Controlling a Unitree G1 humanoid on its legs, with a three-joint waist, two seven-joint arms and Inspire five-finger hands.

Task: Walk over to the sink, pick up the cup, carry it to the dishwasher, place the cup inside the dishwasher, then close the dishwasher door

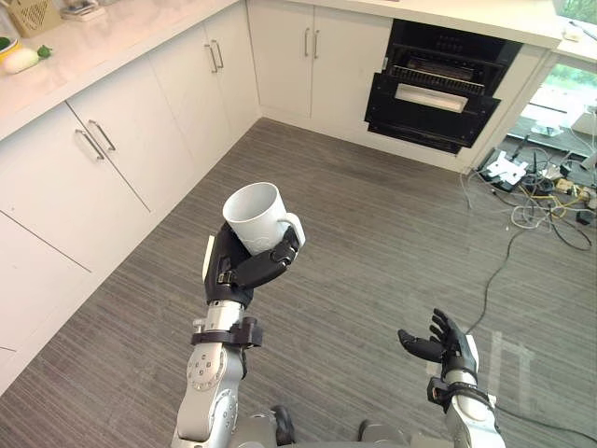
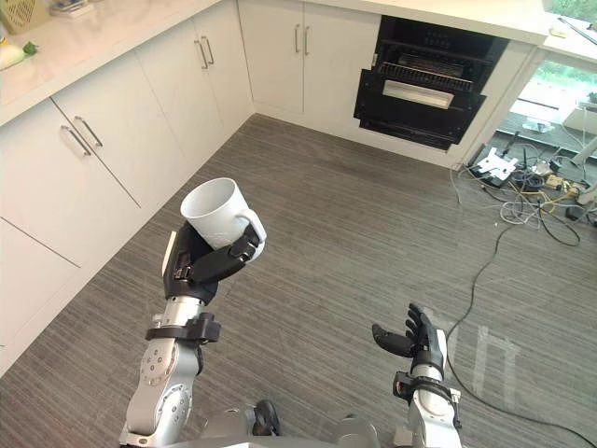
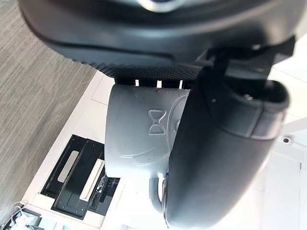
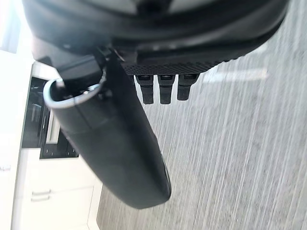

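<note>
Nearest, at the lower right, the right hand [image 1: 446, 349] hangs over the grey plank floor [image 1: 373, 243] with its fingers loosely spread and nothing in it. Its own wrist view confirms this from close up: the fingers [image 4: 165, 88] point straight out over bare floor and the thumb [image 4: 115, 148] stands apart from them.

Left of it and a little farther, the left hand [image 1: 244, 263] is raised and grips the white cup [image 1: 254, 213]. The cup is held well above the floor, mouth up and tilted slightly. The head views show its open rim and empty inside. The left wrist view shows its outer wall [image 3: 139, 139] with a small raised mark, the handle [image 3: 156, 191], and the thumb [image 3: 216, 158] pressed across it.

White cabinets [image 1: 112, 159] run along the left and the far wall. On the counter [image 1: 103, 42] at the far left sit a basket [image 1: 33, 14] and a pale vegetable [image 1: 23, 58].

At the far right stands the black dishwasher [image 1: 438, 89], its door partly open. Cables [image 1: 546, 201] tangle on the floor to its right.
</note>
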